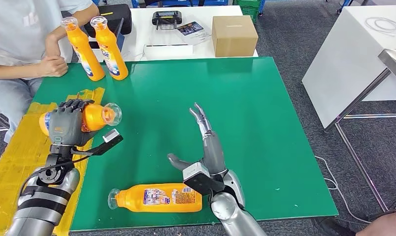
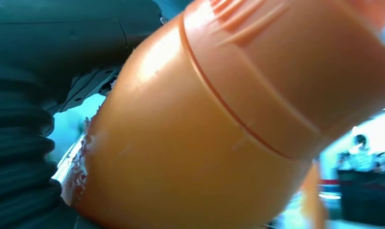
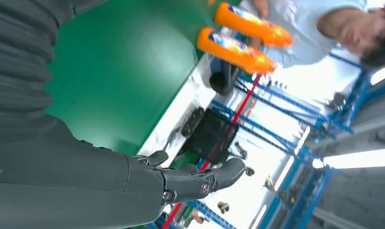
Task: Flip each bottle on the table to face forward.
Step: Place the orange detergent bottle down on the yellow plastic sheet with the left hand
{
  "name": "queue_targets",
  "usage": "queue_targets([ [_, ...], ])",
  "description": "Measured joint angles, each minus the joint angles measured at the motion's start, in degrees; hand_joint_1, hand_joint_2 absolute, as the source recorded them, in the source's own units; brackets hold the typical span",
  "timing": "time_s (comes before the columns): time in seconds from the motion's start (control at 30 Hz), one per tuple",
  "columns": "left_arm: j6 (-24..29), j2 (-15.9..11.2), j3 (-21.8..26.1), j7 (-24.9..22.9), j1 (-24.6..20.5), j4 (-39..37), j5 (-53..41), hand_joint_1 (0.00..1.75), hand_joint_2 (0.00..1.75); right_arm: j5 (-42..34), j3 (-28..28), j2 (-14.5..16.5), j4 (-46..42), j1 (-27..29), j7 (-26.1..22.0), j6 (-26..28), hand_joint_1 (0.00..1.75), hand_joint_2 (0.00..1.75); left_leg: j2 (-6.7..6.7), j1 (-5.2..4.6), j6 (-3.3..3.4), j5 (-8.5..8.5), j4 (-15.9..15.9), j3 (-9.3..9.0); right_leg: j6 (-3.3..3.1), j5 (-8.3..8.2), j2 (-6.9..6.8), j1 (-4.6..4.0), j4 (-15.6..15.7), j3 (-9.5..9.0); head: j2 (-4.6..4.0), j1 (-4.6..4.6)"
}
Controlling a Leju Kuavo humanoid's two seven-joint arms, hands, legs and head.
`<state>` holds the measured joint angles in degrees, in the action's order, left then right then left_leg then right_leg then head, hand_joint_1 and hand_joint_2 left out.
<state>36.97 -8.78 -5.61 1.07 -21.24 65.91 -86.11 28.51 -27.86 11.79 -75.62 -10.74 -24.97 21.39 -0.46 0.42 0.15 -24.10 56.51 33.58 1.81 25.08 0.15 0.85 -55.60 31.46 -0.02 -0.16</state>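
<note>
Left hand (image 1: pixel 68 124) grips an orange detergent bottle (image 1: pixel 95 117) held on its side above the yellow-taped left edge of the green worktop (image 1: pixel 245 108), clear cap pointing right; in the left wrist view the held bottle's orange body (image 2: pixel 190 143) sits close to the lens. Right hand (image 1: pixel 206 142) is spread, holding nothing, fingers extended above the mat. A second bottle (image 1: pixel 159 197) lies flat near the front edge, label up, just beside the right wrist. Two upright bottles (image 1: pixel 100 46) stand at the far left corner, near a seated person (image 1: pixel 24 44). A cardboard box (image 1: pixel 234 35) rests on the white table beyond.

Grey carpet floor (image 1: pixel 294 44), white side table (image 1: pixel 353 54)
</note>
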Motion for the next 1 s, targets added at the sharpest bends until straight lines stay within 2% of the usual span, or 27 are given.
queue_targets([
  [0.1,0.8,-2.5,0.0,-3.8,-0.9,-5.4,-3.1,1.75,1.75,-0.9,0.8,-0.6,-2.1,0.6,0.0,0.0,0.00,1.75,0.11,0.01,0.00,0.00,0.0,-0.01,0.00,0.00,0.06,-0.01,0.0,0.05,0.00,-0.01],
  [0.2,1.2,-4.2,-0.1,-4.8,-1.4,-9.1,-3.4,1.75,1.75,-1.1,1.3,-1.0,-3.3,0.8,0.0,0.0,0.00,1.75,0.08,0.03,-0.01,0.00,0.0,0.00,0.00,0.00,0.05,-0.03,0.0,0.06,0.00,-0.01],
  [0.53,0.8,-6.1,-1.3,-7.0,-2.8,-14.5,-3.8,1.75,1.75,-1.6,1.5,-1.3,-4.2,1.1,-0.2,-0.1,0.00,1.75,0.10,0.03,-0.01,0.00,0.0,0.02,0.00,0.00,0.05,-0.04,0.0,0.04,0.00,0.00],
  [0.8,2.8,-9.2,-3.7,-5.7,-5.4,-24.1,-3.8,1.75,1.75,-3.2,1.5,-1.5,-4.3,0.7,-1.2,-0.2,0.00,1.75,0.10,0.06,-0.02,0.01,0.0,0.01,-0.01,0.00,0.05,-0.06,0.0,0.05,0.00,-0.01],
  [1.0,2.9,-9.8,-4.5,-2.4,-5.8,-29.0,-3.0,1.75,1.75,-3.9,1.4,-1.9,-4.3,0.2,-1.7,-0.4,0.00,1.75,0.07,0.05,-0.02,0.01,0.0,0.03,0.00,0.00,0.04,-0.04,0.0,0.04,0.00,0.01],
])
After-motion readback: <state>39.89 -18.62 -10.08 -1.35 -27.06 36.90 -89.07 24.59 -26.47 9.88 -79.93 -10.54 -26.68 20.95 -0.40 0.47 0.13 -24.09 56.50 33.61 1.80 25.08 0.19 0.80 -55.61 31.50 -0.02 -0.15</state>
